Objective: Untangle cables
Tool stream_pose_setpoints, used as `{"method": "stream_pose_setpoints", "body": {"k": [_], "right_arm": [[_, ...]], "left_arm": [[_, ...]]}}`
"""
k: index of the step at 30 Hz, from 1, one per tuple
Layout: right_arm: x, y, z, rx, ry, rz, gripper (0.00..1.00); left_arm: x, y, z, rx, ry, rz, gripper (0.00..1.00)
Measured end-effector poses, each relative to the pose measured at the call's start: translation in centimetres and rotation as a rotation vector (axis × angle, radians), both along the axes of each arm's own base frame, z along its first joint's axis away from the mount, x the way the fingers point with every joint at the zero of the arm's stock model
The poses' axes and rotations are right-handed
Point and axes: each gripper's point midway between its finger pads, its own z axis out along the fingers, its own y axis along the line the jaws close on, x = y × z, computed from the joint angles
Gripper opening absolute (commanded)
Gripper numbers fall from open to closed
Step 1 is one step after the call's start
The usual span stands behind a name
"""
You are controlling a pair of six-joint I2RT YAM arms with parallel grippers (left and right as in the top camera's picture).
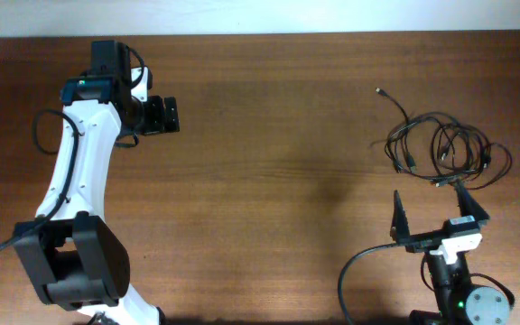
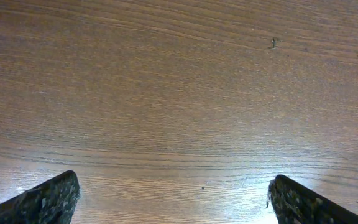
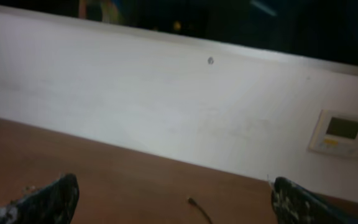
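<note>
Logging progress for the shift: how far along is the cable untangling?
Done: nothing; the cables lie in one looped tangle. In hand: nothing; the right gripper is open just short of them, the left gripper open over bare table far away. Left: all the separating.

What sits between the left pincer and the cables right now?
Nothing. In the overhead view, only bare wooden table separates the open left pincer from the tangled cables.
</note>
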Motion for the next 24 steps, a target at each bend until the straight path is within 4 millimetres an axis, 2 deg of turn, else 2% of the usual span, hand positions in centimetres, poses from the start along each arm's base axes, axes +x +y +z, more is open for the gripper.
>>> {"method": "stream_pose_setpoints", "body": {"k": [2,3,7,8,11,12,20,24], "right_arm": [[0.3,0.0,-0.9,-0.006,-0.038,0.000,0.98],[0.6,-0.1,-1.8,-0.003,-0.017,0.000,0.98],[0.8,-0.1,-3.1,0.004,0.034,0.000,0.98],[0.9,-0.1,-3.8,0.008,0.064,0.001,0.98],[1.1,-0.1,-7.5,0.030,0.222,0.000,0.98],[1.1,-0.1,-8.1,0.033,0.246,0.000,0.98],[1.3,-2.4,-8.3,-0.027,0.243,-0.137,0.98],[1.3,-3.8,-8.3,-0.002,0.245,-0.215,0.98]], "left_arm": [[0.0,0.0,0.0,0.000,0.001,0.000,0.99],[0.0,0.0,0.0,0.000,0.000,0.000,0.99],[0.0,0.0,0.0,0.000,0.000,0.000,0.99],[0.0,0.0,0.0,0.000,-0.001,0.000,0.99],[0.0,0.0,0.0,0.000,-0.002,0.000,0.99],[0.0,0.0,0.0,0.000,-0.001,0.000,0.99],[0.0,0.0,0.0,0.000,-0.001,0.000,0.99],[0.0,0.0,0.0,0.000,-0.001,0.000,0.99]]}}
